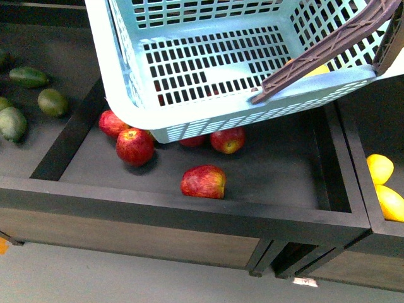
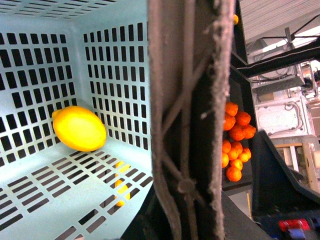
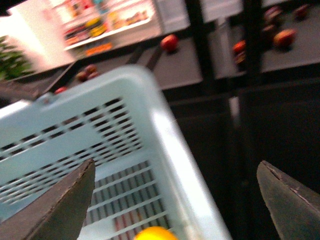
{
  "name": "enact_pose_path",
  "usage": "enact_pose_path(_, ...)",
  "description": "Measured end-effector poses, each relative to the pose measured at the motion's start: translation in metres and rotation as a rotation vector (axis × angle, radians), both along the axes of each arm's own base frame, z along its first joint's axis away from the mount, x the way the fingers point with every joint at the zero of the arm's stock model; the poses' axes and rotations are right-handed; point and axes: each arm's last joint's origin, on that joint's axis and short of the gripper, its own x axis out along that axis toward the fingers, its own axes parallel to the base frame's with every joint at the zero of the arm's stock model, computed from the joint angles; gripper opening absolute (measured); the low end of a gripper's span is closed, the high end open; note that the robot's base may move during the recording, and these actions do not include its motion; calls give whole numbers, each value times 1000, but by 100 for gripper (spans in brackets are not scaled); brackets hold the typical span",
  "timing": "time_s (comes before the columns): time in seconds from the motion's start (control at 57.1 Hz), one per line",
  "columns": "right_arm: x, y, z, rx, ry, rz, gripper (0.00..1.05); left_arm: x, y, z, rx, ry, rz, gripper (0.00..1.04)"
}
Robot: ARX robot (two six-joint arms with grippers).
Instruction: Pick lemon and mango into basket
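Note:
The turquoise basket [image 1: 189,38] hangs tilted above the middle bin. My left gripper [image 2: 185,210] is shut on its brown handle [image 2: 190,125], which fills the middle of the left wrist view. The lemon [image 2: 78,128] lies inside the basket against a slotted wall; it peeks out behind the handle [image 1: 317,69] and shows as a blurred yellow spot [image 3: 155,233]. My right gripper [image 3: 176,167] is open over the basket's rim [image 3: 165,135], holding nothing. Two yellow fruits [image 1: 380,168] lie in the right bin; I cannot tell whether either is the mango.
Several red apples [image 1: 203,182] lie in the dark wooden bin [image 1: 189,211] under the basket. Green fruits [image 1: 52,102] fill the left bin. A heap of oranges [image 2: 235,145] shows past the handle. Grey floor [image 1: 126,278] runs along the bins' front.

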Motion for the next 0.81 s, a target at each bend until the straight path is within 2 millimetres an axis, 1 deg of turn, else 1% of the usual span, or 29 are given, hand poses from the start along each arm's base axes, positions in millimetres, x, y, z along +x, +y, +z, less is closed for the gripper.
enact_pose_path(0.035,-15,-7,0,-46,-14,-20,78,0,0,0,-1,1,0,6)
enact_pose_path(0.053,-26,-10,-1,-72,-21,-40,73,0,0,0,-1,1,0,6)
enact_pose_path(0.07,-28,-10,-1,-83,-23,-42,73,0,0,0,-1,1,0,6)
enact_pose_path(0.088,-39,-11,-3,-106,-28,-52,68,0,1,0,-2,1,0,6)
enact_pose_path(0.14,-53,-9,-7,-136,-34,-55,60,0,0,0,-1,1,1,6)
enact_pose_path(0.193,-62,-5,-13,-154,-30,-48,53,-1,-1,0,0,0,-4,6)
enact_pose_path(0.228,-70,-3,-19,-165,-18,-42,46,-2,-2,0,0,0,-9,6)
enact_pose_path(0.245,-72,-2,-21,-168,-15,-41,45,-2,-3,0,-1,1,-11,6)
enact_pose_path(0.263,-76,0,-26,-172,-5,-39,40,-2,-3,0,-2,2,-15,6)
enact_pose_path(0.28,-77,0,-27,-173,-3,-38,39,-2,-3,0,-5,3,-18,6)
enact_pose_path(0.315,-84,2,-32,-176,8,-34,32,-2,-3,0,-7,6,-21,6)
enact_pose_path(0.386,-94,6,-37,-181,10,-28,22,-2,-2,0,-11,10,-17,6)
enact_pose_path(0.438,-104,8,-41,-189,3,-32,9,-1,-1,0,-7,6,-9,6)
enact_pose_path(0.491,-111,9,-43,-193,-1,-37,1,-1,-1,0,-2,2,-5,6)
enact_pose_path(0.578,-123,15,-48,-196,3,-59,2,-1,-1,0,0,0,-3,6)
enact_pose_path(0.666,-132,21,-52,-197,4,-34,2,-1,-1,0,-1,1,-2,6)
enact_pose_path(0.806,-145,22,-56,-197,2,-33,2,0,0,0,-2,1,-3,6)
